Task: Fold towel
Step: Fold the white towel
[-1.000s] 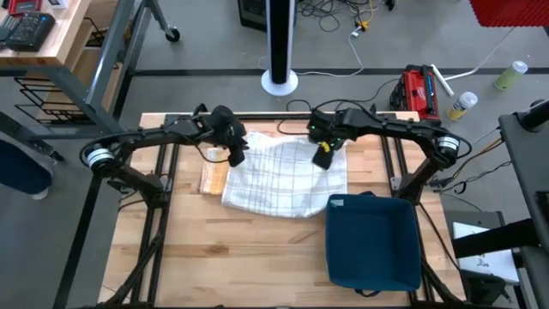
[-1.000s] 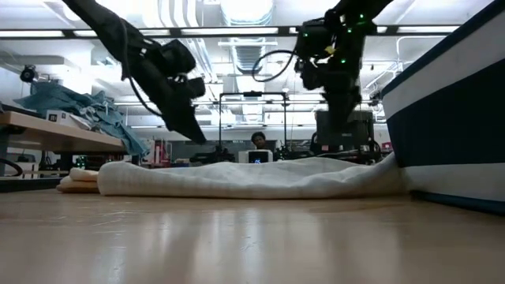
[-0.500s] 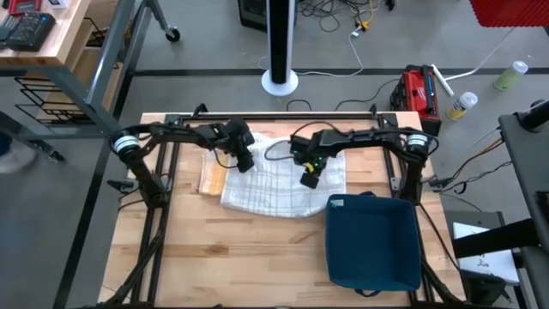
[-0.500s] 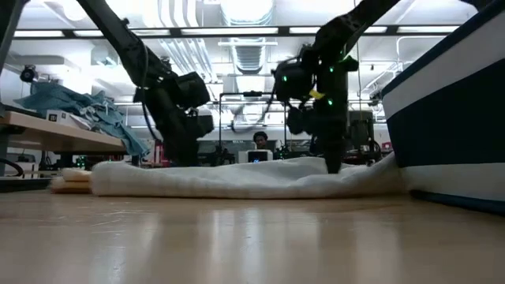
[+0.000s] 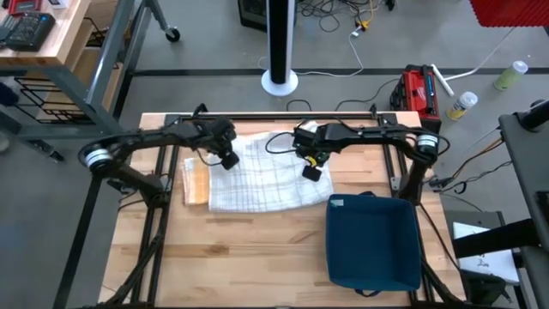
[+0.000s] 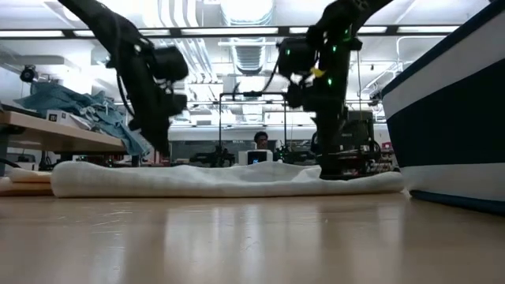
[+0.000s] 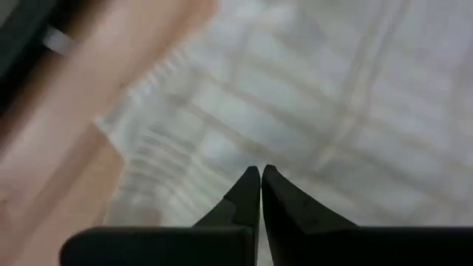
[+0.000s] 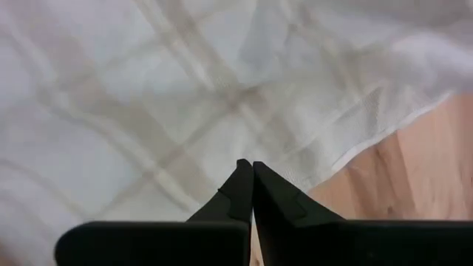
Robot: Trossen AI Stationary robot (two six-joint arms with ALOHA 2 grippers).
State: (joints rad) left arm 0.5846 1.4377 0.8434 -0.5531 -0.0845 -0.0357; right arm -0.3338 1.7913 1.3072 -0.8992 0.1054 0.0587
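Note:
The white checked towel [image 5: 257, 176] lies spread in a rough rectangle on the wooden table [image 5: 240, 257], toward its far side. My left gripper [image 5: 229, 160] is shut and points down over the towel's far left part [image 7: 222, 125]. My right gripper [image 5: 313, 172] is also shut and points down over the towel's right part, close to its edge [image 8: 347, 151]. In the low view the towel [image 6: 221, 180] is a low flat band, with the left gripper [image 6: 158, 148] just above it and the right gripper [image 6: 331, 167] also just above it. My left gripper's shut fingertips [image 7: 251, 181] hang close over the towel near its far left corner; I cannot tell whether they touch it. My right gripper's shut fingertips [image 6: 330, 162] hang close over the towel just inside its right edge, pointing down from above. No cloth shows between the fingers. The towel lies flat on the table.
A folded tan cloth [image 5: 196, 180] lies against the towel's left edge. A dark blue bin [image 5: 373, 240] stands at the near right, its far rim close to the towel's near right corner. Bare wood lies along the near side [image 5: 240, 257].
My right gripper has come down toward the near side over the towel. My left gripper has sunk, gone right, then drawn back left. The towel, bunched with a rounded near edge before, now lies flatter and squarer and reaches farther left. The tan cloth has slid left.

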